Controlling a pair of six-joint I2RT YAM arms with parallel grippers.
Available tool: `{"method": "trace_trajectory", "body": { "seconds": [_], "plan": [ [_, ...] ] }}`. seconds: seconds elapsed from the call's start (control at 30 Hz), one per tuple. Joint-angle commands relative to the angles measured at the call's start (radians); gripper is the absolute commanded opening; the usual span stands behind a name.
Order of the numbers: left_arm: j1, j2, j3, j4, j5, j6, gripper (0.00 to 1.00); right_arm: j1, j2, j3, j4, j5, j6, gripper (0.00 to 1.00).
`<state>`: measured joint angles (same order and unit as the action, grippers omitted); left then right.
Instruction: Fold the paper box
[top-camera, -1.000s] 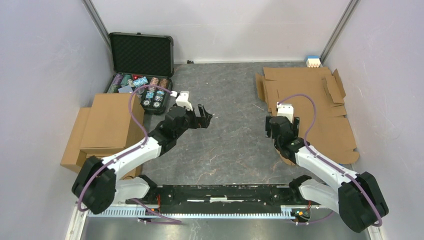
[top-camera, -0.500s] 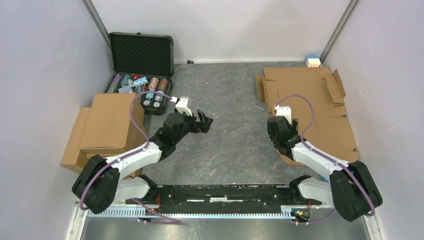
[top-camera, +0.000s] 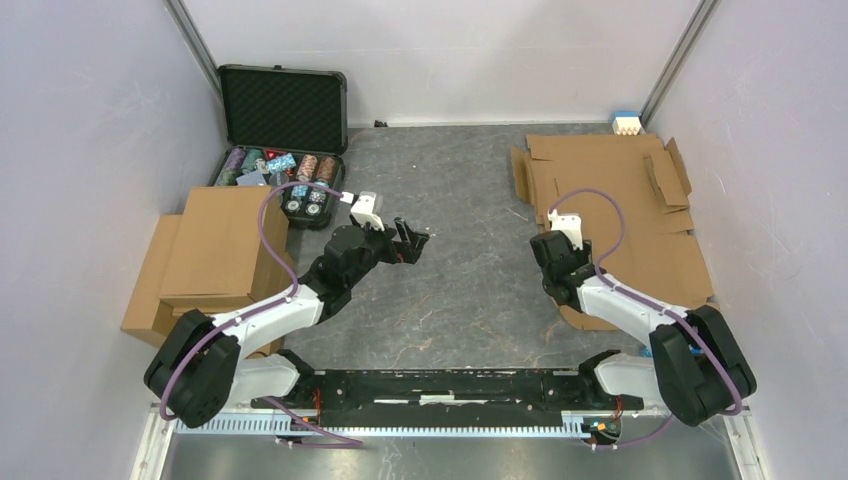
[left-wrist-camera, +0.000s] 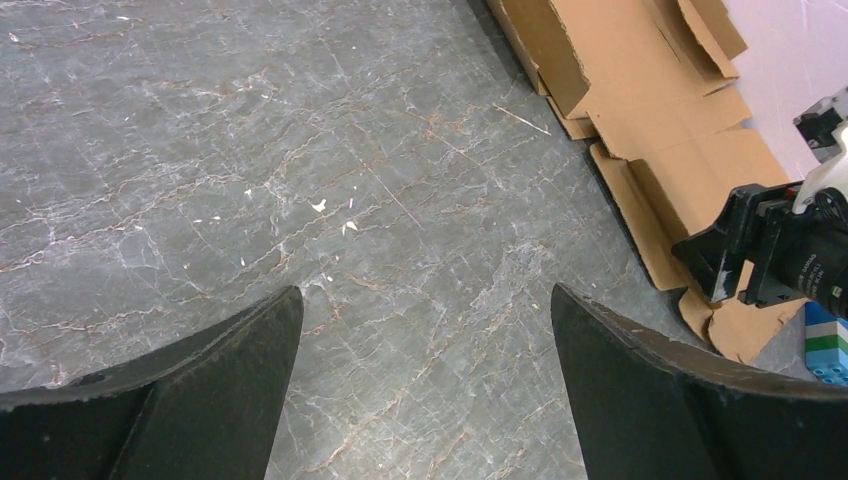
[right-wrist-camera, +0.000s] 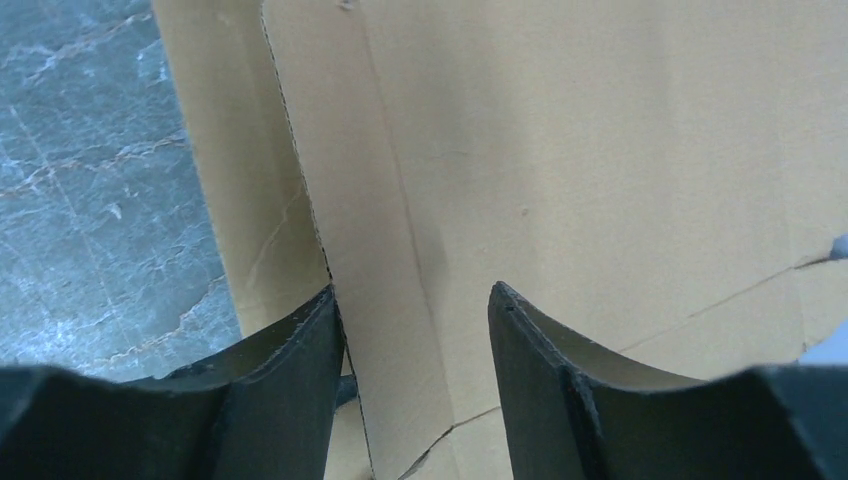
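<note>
The paper box (top-camera: 620, 205) lies as a flat brown cardboard blank on the right of the table, its flaps spread out. My right gripper (top-camera: 553, 268) hangs over the blank's near left edge, pointing down. In the right wrist view its jaws (right-wrist-camera: 412, 295) stand partly open astride a narrow flap strip of the paper box (right-wrist-camera: 600, 150), with the left finger right against the strip's edge and a gap showing only on the right. My left gripper (top-camera: 412, 243) hovers wide open over bare table in the middle, nothing between its fingers (left-wrist-camera: 425, 300). The left wrist view shows the paper box (left-wrist-camera: 640, 90) off to the right.
An open black case of poker chips (top-camera: 285, 150) stands at the back left. Folded brown boxes (top-camera: 210, 255) are stacked along the left wall. A small blue and white block (top-camera: 627, 123) sits in the back right corner. Grey walls close in both sides.
The right jaws have narrowed over the flap strip, and the right wrist has drawn in a little over the blank's edge. The left gripper shifted only slightly and stayed wide open.
</note>
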<state>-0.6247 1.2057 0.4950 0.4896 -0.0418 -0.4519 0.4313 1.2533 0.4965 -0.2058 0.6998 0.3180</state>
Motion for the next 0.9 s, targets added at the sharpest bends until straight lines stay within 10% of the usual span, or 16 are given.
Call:
{"method": "trace_trajectory", "body": {
  "seconds": [0.0, 0.13, 0.5, 0.87],
  "plan": [
    [0.003, 0.005, -0.006, 0.057, 0.013, 0.042, 1.0, -0.006, -0.051, 0.028, -0.041, 0.087, 0.009, 0.51],
    [0.003, 0.002, -0.007, 0.057, 0.009, 0.04, 1.0, -0.005, -0.066, 0.043, -0.059, 0.096, -0.011, 0.01],
    [0.003, -0.011, -0.033, 0.082, -0.024, 0.026, 1.0, -0.005, -0.298, 0.147, -0.111, 0.014, -0.026, 0.0],
    [0.003, 0.007, -0.039, 0.107, -0.013, 0.011, 1.0, -0.005, -0.36, 0.299, -0.074, -0.685, -0.112, 0.0]
  ]
}}
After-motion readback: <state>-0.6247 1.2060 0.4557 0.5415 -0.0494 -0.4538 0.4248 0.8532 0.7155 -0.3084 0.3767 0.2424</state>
